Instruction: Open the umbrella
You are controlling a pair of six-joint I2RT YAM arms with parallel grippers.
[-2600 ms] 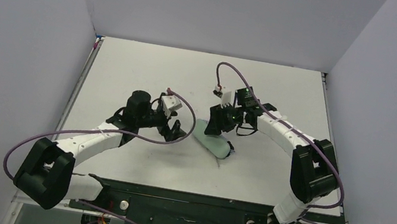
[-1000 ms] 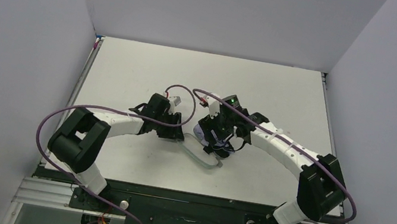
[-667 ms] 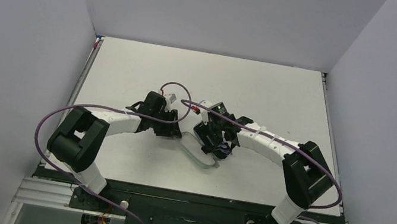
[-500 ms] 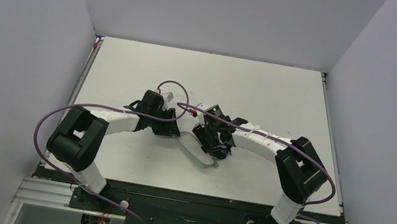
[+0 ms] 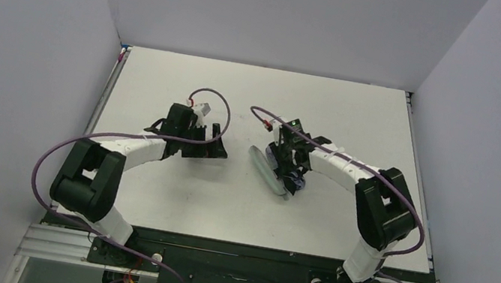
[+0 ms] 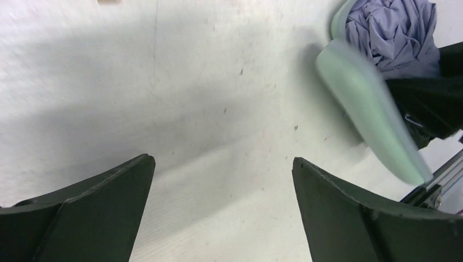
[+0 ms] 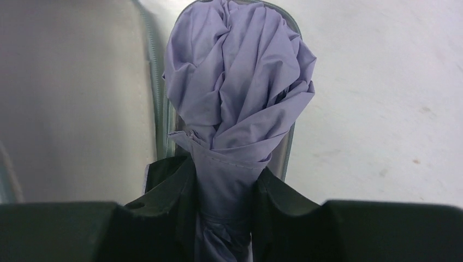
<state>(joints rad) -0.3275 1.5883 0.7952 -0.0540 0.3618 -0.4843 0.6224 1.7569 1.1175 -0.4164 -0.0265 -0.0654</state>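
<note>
The umbrella (image 7: 240,82) is folded, a bunch of crumpled lavender fabric. It lies in an open pale green case (image 5: 266,168) near the middle of the table. My right gripper (image 7: 224,174) is shut on the narrow end of the fabric bundle, low over the table (image 5: 289,169). My left gripper (image 6: 221,159) is open and empty over bare table, left of the case (image 5: 213,150). Its view shows the case lid (image 6: 371,109) and the fabric (image 6: 393,33) at the upper right. Handle, shaft and wrist loop are hidden.
The white table (image 5: 180,85) is walled by grey panels at the back and both sides. A metal rail (image 5: 235,268) runs along the near edge by the arm bases. Purple cables loop over both arms.
My left gripper has drawn back to the left, away from the case. My right gripper has shifted right and farther back, still on the umbrella, and the case has moved with it.
</note>
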